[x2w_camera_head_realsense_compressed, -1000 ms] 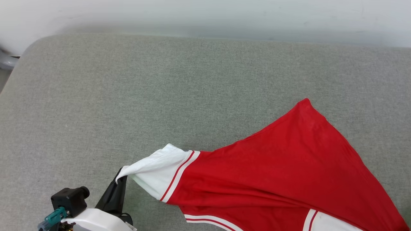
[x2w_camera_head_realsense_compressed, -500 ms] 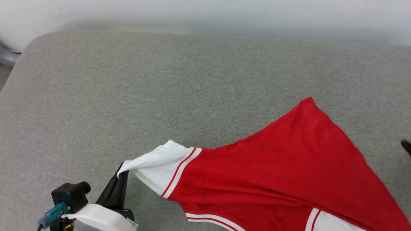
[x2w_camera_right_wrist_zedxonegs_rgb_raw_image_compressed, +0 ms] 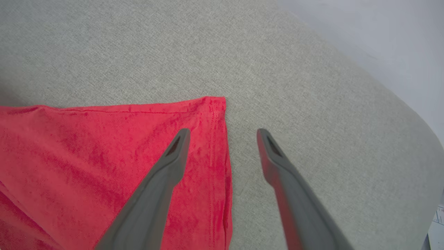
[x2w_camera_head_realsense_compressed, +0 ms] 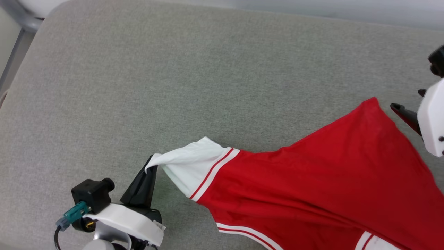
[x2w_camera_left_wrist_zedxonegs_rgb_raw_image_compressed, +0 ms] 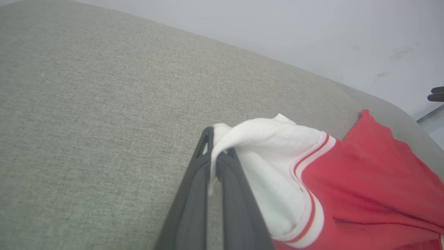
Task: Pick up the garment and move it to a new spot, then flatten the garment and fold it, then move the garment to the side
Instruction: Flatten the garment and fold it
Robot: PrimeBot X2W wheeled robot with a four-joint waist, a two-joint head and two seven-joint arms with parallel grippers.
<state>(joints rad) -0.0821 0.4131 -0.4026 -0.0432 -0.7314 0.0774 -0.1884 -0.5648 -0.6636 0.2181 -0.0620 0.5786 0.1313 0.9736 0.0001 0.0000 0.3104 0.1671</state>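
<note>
At lower left of the head view: left gripper (x2w_camera_head_realsense_compressed: 150,169) points up and away from its white wrist housing, with a black camera block just to the housing's left. Both dark fingers are pressed together. The left wrist view confirms this: the tips (x2w_camera_left_wrist_zedxonegs_rgb_raw_image_compressed: 214,147) pinch the cuff edge of the white sleeve (x2w_camera_left_wrist_zedxonegs_rgb_raw_image_compressed: 263,163), and cloth is caught in the narrow slot between them. The sleeve drapes off the tips to their right, and the cuff appears lifted slightly off the grey fabric surface (x2w_camera_head_realsense_compressed: 173,69).

Right gripper (x2w_camera_right_wrist_zedxonegs_rgb_raw_image_compressed: 223,135): jaws spread wide, nothing between the pads. In the right wrist view, one finger (x2w_camera_right_wrist_zedxonegs_rgb_raw_image_compressed: 166,166) lies over red cloth and the other (x2w_camera_right_wrist_zedxonegs_rgb_raw_image_compressed: 281,166) over bare grey surface. The garment's side edge runs down the gap between them, nearer the first finger. The squared red corner sits just beyond the tips. Cannot tell whether the finger touches the cloth. In the head view this arm enters from the right edge, with white housing. One dark finger (x2w_camera_head_realsense_compressed: 404,114) is just beside the garment's far corner, a strip of grey showing between them.

Garment (x2w_camera_head_realsense_compressed: 312,180): spans the stretch between the two grippers.
- Red body, mostly flat, with shallow creases fanning from the pinched sleeve.
- It tapers to a point beside the right gripper.
- White sleeve joins the red through white-and-red stripe trim.
- A second striped band (x2w_camera_head_realsense_compressed: 242,232) lies to the right of the left gripper's housing, at the bottom edge.
- Part of another white panel (x2w_camera_head_realsense_compressed: 380,243) shows farther right along that edge.
</note>
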